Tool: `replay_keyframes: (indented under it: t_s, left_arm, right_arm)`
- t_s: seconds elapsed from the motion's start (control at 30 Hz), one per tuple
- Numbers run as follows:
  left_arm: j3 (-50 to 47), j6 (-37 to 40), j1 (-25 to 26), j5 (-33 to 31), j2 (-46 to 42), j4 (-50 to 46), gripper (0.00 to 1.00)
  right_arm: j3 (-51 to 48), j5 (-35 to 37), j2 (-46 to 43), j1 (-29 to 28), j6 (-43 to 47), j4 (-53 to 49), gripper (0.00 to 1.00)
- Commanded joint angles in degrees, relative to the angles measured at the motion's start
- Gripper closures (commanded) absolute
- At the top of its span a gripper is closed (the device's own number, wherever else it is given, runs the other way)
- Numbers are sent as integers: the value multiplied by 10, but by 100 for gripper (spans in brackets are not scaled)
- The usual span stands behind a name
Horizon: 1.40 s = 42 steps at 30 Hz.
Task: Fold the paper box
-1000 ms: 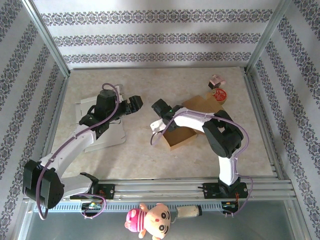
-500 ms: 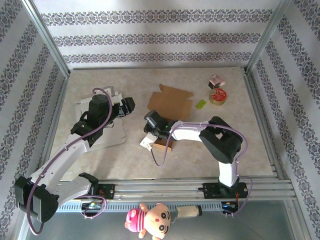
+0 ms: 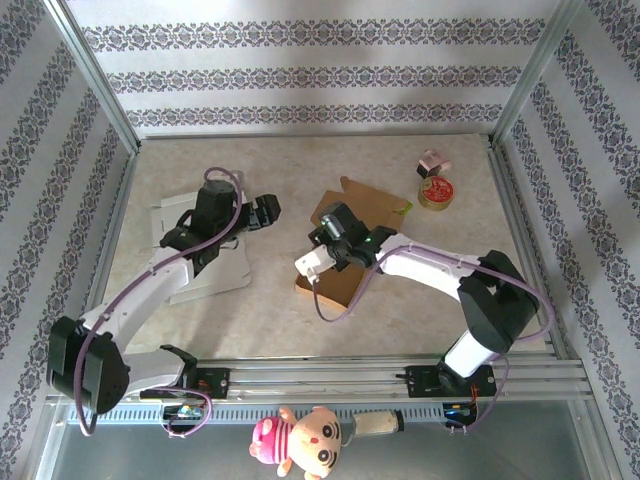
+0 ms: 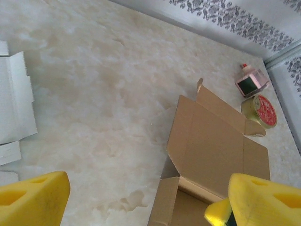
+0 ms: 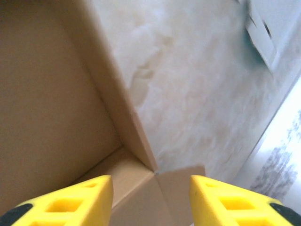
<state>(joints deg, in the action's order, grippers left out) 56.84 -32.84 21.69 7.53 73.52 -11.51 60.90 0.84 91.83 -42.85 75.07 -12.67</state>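
Item: paper box (image 3: 362, 215), brown card, part folded. It sits on the table (image 3: 400, 310) near the middle, a little to the right of centre. Seen from the left wrist, one broad panel lies open toward the far right corner with small flaps at its edges. The near end has raised walls that form a shallow tray.

Right gripper (image 5: 150, 192): at the left side of the box, where the tray meets the open panel. Its yellow fingers (image 5: 70, 200) stand apart on either side of a wall edge where two walls meet. Neither finger presses the card, so the grip is released and nothing is held.

Left gripper (image 3: 264, 211): left of the box and apart from it, over bare table. Its jaws are spread wide, with nothing between them.

White card sheet (image 3: 205, 250): flat, with cut flaps, on the left side of the table. It lies partly under the left arm.

Round tin (image 3: 437, 192): red top, toward the far right corner, close to the box.

Small pink container (image 3: 432, 160): just beyond the tin. I cannot tell what kind it is.

Green scrap (image 3: 403, 208): at the far right edge of the box, too small to identify.

Plush doll (image 3: 300, 435): pink striped clothes, lying in front of the rail that carries the arm bases.

Surround: patterned wallpaper (image 3: 300, 80) on three sides, metal frame posts at the corners.
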Motion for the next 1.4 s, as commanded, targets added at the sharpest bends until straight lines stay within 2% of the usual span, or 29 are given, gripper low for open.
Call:
replay_keyframes:
  t_s: [0.0,0.1,0.17,0.27,0.33,0.43,0.5,0.6,0.77,0.93,1.07,1.17,1.37]
  left_arm:
    - [97,68,5,56,68,-75,15]
    - [203,146,5,92,160,-164,17]
    - [274,198,5,132,224,-216,19]
    - [370,242,6,200,315,-276,19]
    - [413,251,7,221,365,-293,19]
    - [452,255,12,228,416,-287,19]
    - [469,261,12,255,445,-276,18]
    - [507,266,13,294,496,-274,17]
    - [559,270,13,299,556,-288,19]
    - [592,260,14,295,595,-311,40]
    - [613,256,13,281,608,-325,50]
    - [613,260,12,266,603,-322,60]
    - [607,250,12,304,603,-304,82]
  right_arm:
    - [61,44,-23,37,-414,18,43]
    - [108,24,-18,122,-722,-81,40]
    - [100,-52,-22,189,-879,-125,36]
    - [57,-199,-21,291,-996,-118,33]
    - [17,-227,-21,334,-1033,-96,26]
    - [-6,-228,-9,364,-1043,-95,25]
    - [-19,-250,3,365,-1051,-72,26]
    - [-36,-278,34,368,-1076,-23,31]
    - [-48,-291,56,369,-1089,34,60]
    - [-44,-280,48,368,-1060,32,76]
    - [-42,-276,36,368,-1031,22,85]
    - [-40,-279,30,367,-1019,16,85]
    - [-42,-266,10,352,-1000,11,86]
